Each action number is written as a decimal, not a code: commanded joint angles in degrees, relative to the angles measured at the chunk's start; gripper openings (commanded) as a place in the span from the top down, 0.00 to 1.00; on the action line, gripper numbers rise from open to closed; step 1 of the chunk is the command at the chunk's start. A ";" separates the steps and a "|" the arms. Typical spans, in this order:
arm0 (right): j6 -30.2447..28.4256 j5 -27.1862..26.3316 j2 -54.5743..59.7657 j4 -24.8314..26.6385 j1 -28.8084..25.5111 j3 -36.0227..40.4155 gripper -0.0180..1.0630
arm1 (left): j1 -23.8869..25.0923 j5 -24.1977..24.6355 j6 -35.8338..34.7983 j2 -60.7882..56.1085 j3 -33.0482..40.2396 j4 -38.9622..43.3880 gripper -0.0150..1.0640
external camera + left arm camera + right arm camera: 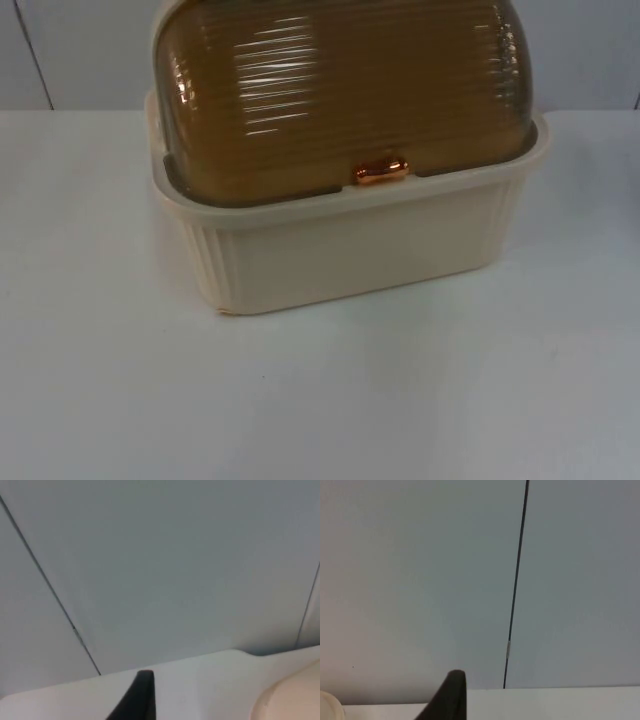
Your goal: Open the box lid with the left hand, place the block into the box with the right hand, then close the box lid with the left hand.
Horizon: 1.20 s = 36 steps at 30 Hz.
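Observation:
A cream ribbed box (350, 255) stands at the back middle of the white table. Its amber see-through domed lid (340, 90) is down, with a small orange handle (381, 171) at its front edge. My left gripper (142, 697) points over the table's far edge at the grey wall, with a cream corner of the box (292, 695) close beside it. My right gripper (451, 697) also faces the wall, and a sliver of the box (327, 707) lies off to its side. Both are held away from the box and touch nothing.
The grey partition wall (590, 50) rises right behind the box. White table top (320, 400) stretches in front of the box and to both its sides.

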 commanded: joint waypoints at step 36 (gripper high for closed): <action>-0.68 8.22 -42.86 -1.81 -0.02 -0.31 0.02 | -0.11 7.54 3.27 -48.55 -0.84 -0.02 0.02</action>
